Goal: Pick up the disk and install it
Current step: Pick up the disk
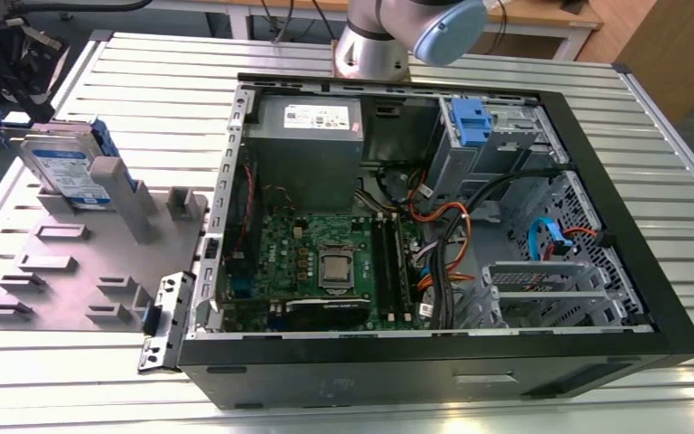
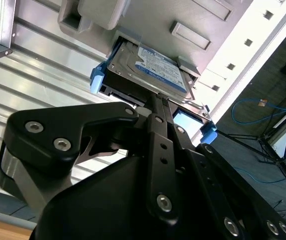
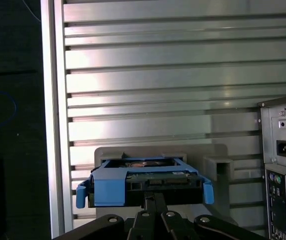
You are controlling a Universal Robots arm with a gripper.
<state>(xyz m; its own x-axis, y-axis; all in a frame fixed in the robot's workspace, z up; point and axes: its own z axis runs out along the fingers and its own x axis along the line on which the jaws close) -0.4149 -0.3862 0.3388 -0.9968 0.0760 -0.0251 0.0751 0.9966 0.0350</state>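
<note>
Surface: ribbed, glossy aluminium slats; dark floor past the edge.
Disk: silver metal, blue plastic rails, upright in a grey slotted holder at the exterior view's left.
Case: black, open, wiring bare, just beside the holder.
Gripper: black linkage, fingers pinched narrow, empty, facing the disk.

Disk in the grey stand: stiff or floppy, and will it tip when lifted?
Probably stiff and heavy for its size: the disk has a metal body. Standing on edge in the stand, it could tip once free.
</note>
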